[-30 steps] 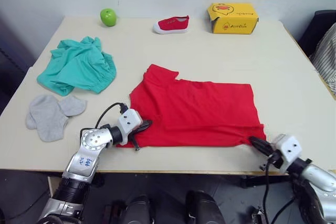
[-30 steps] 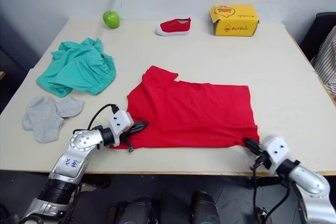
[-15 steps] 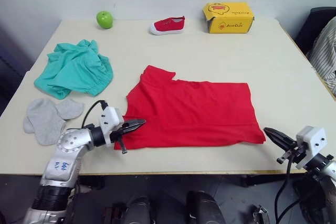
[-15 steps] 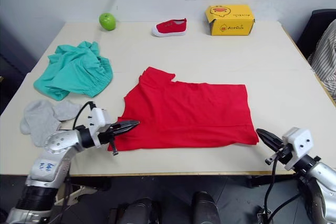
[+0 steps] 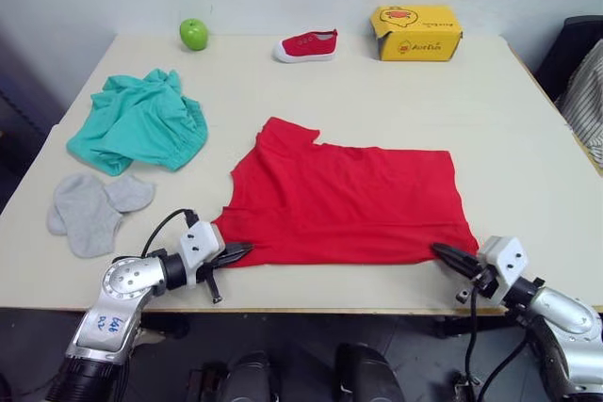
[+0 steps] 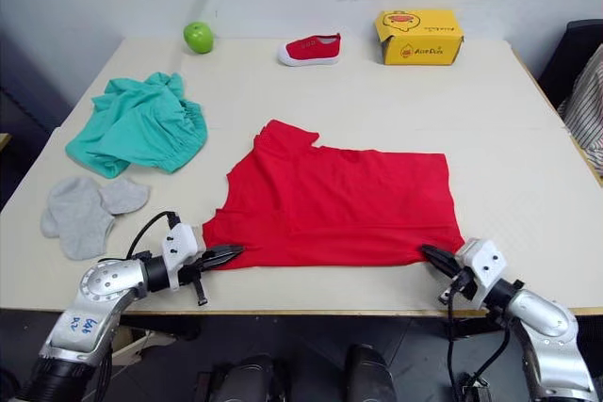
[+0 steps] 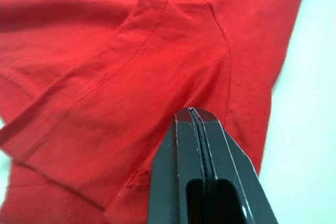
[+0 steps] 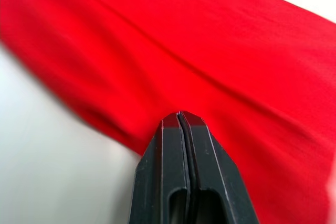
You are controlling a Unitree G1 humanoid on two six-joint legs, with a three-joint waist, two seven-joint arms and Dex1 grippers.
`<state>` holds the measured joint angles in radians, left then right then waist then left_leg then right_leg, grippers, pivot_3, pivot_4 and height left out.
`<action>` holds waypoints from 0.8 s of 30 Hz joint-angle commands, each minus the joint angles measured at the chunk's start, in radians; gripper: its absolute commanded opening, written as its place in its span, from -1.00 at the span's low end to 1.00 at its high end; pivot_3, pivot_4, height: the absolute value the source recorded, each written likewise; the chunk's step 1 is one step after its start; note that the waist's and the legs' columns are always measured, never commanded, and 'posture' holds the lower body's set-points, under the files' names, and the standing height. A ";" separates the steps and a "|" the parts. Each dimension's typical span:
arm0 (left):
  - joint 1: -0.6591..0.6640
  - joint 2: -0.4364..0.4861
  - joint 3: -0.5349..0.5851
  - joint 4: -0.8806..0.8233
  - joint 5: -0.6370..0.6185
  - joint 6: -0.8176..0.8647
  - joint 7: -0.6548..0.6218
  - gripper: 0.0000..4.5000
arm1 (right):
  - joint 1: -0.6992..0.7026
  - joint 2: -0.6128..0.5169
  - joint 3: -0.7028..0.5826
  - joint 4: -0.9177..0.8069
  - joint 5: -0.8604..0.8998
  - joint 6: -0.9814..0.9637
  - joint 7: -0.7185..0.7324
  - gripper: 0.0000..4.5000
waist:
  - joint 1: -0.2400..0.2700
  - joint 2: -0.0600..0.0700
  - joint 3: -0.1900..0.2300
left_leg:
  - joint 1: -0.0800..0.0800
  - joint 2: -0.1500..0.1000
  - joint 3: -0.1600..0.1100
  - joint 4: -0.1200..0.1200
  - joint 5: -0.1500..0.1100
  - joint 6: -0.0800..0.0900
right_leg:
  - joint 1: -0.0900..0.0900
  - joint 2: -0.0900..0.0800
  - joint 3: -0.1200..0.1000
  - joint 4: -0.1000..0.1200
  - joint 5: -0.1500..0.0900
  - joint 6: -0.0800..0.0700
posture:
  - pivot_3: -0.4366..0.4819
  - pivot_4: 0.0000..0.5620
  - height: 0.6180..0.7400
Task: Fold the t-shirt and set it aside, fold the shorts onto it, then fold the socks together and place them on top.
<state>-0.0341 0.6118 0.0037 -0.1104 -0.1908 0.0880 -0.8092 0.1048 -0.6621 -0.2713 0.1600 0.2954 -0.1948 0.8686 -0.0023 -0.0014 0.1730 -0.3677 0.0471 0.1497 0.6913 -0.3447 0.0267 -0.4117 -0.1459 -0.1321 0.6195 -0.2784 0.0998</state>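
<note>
The red t-shirt (image 5: pixel 349 200) lies flat in the middle of the table, with one sleeve pointing to the far left. My left gripper (image 5: pixel 237 250) is shut, its tips resting at the shirt's near left corner (image 7: pixel 105 51). My right gripper (image 5: pixel 443 253) is shut too, with its tips at the near right hem (image 8: pixel 210 51). I see no fabric between either pair of fingers. The teal shorts (image 5: pixel 139 120) sit crumpled at the far left. The grey socks (image 5: pixel 89 209) lie overlapping in front of them, near the left edge.
Along the table's far edge stand a green apple (image 5: pixel 194 33), a small red shoe (image 5: pixel 307 44) and a yellow box (image 5: pixel 416 32). Bare tabletop (image 5: pixel 528 138) stretches to the right of the shirt. A dark chair (image 5: pixel 575 49) stands beyond the right edge.
Half a second ago both grippers were already at the shirt's near corners. Now each is still at its near corner. The shirt has not moved.
</note>
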 commanded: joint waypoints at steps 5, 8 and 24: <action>0.027 0.061 0.109 0.098 -0.026 -0.073 -0.015 -1.00 | 0.005 -0.130 -0.204 0.155 0.087 -0.009 0.050 -1.00 | 0.000 0.002 0.000 | 0.000 0.001 0.000 -0.001 0.000 -0.001 | -0.001 -0.002 0.000 0.000 0.000 -0.001 | -0.05 -0.47 1.00; 0.029 0.070 0.202 0.052 -0.188 -0.031 -0.096 -1.00 | 0.031 -0.174 -0.240 0.080 0.160 0.038 0.147 -0.83 | -0.007 0.004 0.002 | 0.000 0.002 0.001 -0.004 0.000 -0.001 | -0.002 -0.003 0.001 0.000 -0.001 -0.001 | -0.05 -0.47 1.00; 0.002 0.210 0.060 0.086 0.131 -0.360 -0.181 0.28 | -0.049 -0.260 0.015 -0.002 -0.107 -0.118 0.272 0.84 | 0.000 0.003 0.003 | -0.001 0.001 0.001 -0.008 0.001 -0.002 | -0.002 -0.001 -0.001 -0.006 0.000 0.000 | -0.05 -0.47 1.00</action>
<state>-0.0238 0.8218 0.0690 -0.0327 -0.1013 -0.2439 -1.0181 0.0667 -0.9072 -0.2598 0.1557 0.2049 -0.2927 1.1568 -0.0025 0.0012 0.1757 -0.3688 0.0477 0.1502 0.6830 -0.3433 0.0239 -0.4144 -0.1461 -0.1334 0.6138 -0.2785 0.0996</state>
